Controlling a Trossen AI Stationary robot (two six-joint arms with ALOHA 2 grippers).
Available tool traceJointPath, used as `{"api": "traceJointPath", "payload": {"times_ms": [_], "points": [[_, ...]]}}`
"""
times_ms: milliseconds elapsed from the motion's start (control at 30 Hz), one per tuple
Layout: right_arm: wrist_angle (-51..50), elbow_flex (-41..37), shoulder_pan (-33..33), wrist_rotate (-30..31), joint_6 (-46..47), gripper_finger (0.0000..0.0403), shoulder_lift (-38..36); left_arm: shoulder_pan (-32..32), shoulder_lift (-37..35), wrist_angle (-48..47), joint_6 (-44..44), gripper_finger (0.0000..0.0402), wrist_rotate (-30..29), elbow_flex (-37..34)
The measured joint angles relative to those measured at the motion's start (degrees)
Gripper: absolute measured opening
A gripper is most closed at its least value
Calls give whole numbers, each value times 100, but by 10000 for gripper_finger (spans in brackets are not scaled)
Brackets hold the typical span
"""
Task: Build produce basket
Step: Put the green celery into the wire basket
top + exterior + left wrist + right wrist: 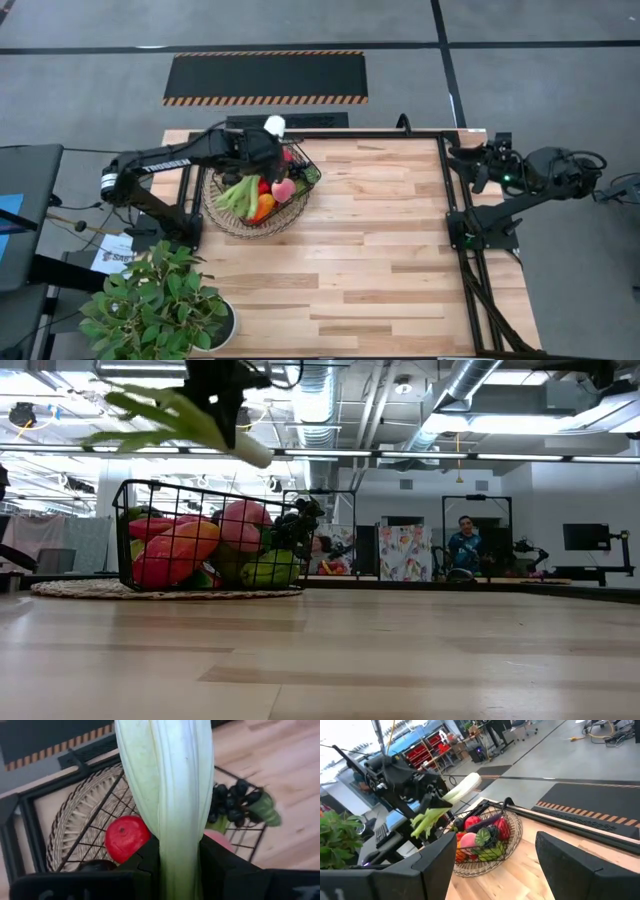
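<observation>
High view: the leek (238,193) is held above the basket (305,192), its white end toward 12 o'clock and its green leaves over the produce. The basket is seen at the table's (380,260) 10 o'clock, on a woven mat (228,226). The left gripper (175,855) is clamped on the stalk. The right gripper (490,855) is parked at 2 o'clock, fingers spread wide, empty.
</observation>
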Motion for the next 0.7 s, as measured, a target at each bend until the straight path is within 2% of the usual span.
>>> {"api": "traceJointPath", "payload": {"times_ms": [233, 533, 700], "points": [[11, 0, 0, -8, -4, 291, 18, -63, 4, 231, 298, 72, -70, -865], [28, 0, 0, -19, -86, 291, 18, -60, 2, 1596, 544, 72, 84, -1773], [29, 0, 0, -22, -92, 291, 18, 89, 36, 1800, 739, 72, 73, -1908]]}}
